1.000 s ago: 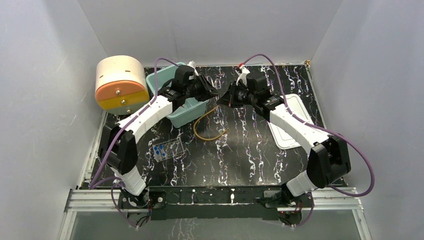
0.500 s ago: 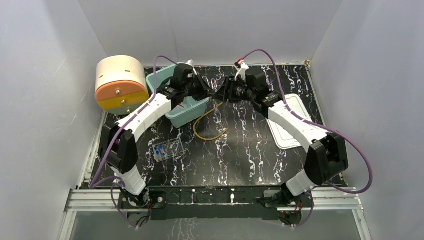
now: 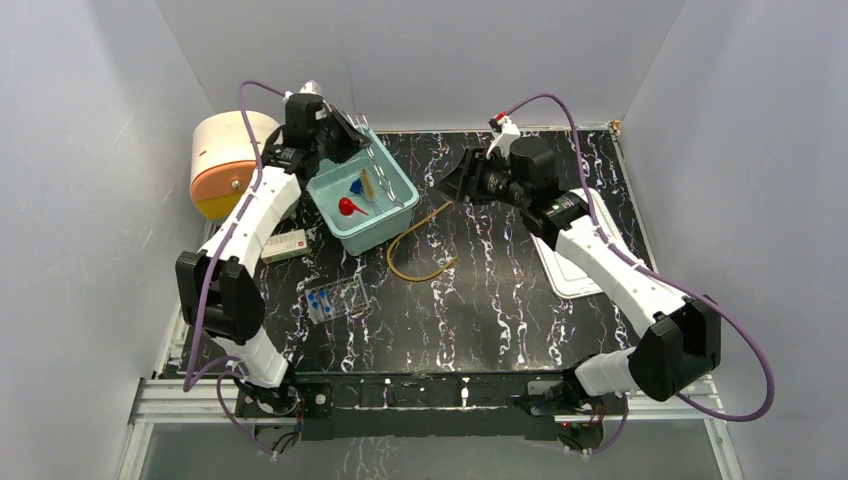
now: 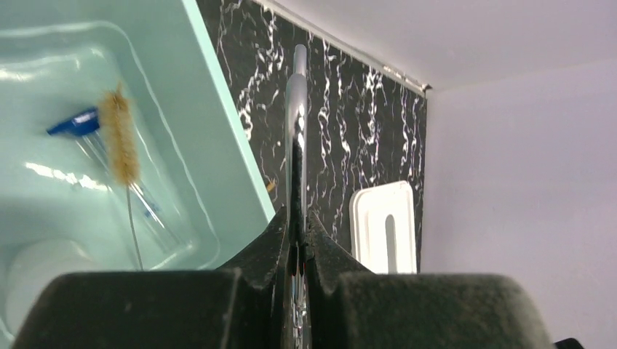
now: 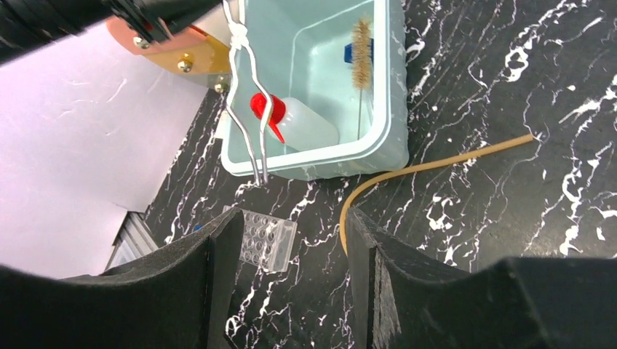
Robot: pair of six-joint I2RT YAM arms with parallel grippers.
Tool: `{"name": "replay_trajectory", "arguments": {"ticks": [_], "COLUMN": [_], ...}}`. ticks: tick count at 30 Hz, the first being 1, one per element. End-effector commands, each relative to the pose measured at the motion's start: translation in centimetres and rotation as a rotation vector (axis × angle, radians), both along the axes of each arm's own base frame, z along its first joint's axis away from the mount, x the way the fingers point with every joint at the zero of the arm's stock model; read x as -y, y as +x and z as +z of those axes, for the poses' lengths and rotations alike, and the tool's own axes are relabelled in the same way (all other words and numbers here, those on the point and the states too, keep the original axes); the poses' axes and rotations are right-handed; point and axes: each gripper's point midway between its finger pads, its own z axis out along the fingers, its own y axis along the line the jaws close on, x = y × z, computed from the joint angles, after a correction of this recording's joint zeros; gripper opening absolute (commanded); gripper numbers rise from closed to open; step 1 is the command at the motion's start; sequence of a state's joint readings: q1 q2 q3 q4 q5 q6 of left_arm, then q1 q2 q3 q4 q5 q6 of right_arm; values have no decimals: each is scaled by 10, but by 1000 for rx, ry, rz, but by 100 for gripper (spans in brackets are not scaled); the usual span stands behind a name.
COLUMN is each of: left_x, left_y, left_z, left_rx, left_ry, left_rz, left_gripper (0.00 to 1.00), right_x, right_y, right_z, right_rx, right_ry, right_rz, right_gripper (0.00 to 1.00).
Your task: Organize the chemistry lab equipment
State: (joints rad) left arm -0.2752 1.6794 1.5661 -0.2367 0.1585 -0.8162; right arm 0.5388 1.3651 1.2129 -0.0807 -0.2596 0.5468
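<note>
My left gripper (image 4: 296, 218) is shut on the metal tongs (image 4: 296, 109). It holds them above the rim of the teal bin (image 3: 395, 215) at the back left. In the right wrist view the tongs (image 5: 247, 87) hang over the bin's left wall. In the bin lie a red-nozzled squeeze bottle (image 5: 298, 123), a bristle brush (image 5: 360, 43) and a syringe with a blue end (image 4: 73, 122). My right gripper (image 3: 455, 180) stands open and holds nothing, right of the bin and above the amber tubing loop (image 3: 415, 255). The clear rack with blue-capped vials (image 3: 335, 298) sits nearer the front.
The cream-and-orange drum (image 3: 225, 160) stands at the back left, close behind my left arm. A small white box (image 3: 285, 245) lies left of the bin. A white lid (image 3: 575, 255) lies at the right, under my right arm. White walls close in three sides.
The two grippers met at mid-table. Now the right one has opened and risen a little. The left arm has swung back-left over the bin with the tongs.
</note>
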Motion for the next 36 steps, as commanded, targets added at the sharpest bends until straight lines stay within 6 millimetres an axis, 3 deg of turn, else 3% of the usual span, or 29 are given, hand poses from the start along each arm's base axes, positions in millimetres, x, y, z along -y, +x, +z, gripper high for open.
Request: {"name": "replay_trajectory", "arguments": {"ticks": [1, 7, 12, 19, 27, 36], "left_x": [-15, -38, -42, -40, -36, -43], "left_y": [18, 47, 59, 78, 84, 82], "left_z": [25, -6, -38, -67, -103, -131], "left_rx": [95, 81, 35, -38, -136, -209], "left_ry": [75, 208, 258, 232, 171, 216], "left_rz": [25, 69, 50, 49, 90, 120], "left_gripper": [0, 0, 0, 0, 0, 11], "right_x": [10, 18, 21, 18, 18, 14], "right_y": [-5, -11, -13, -18, -19, -18], "right_z": [-8, -14, -20, -16, -23, -23], "right_rx": [-14, -27, -36, -30, -45, -58], "right_ry": [-27, -47, -60, -19, -24, -16], "right_rz": [-37, -56, -64, -48, -41, -30], "right_gripper": [62, 62, 62, 62, 63, 63]}}
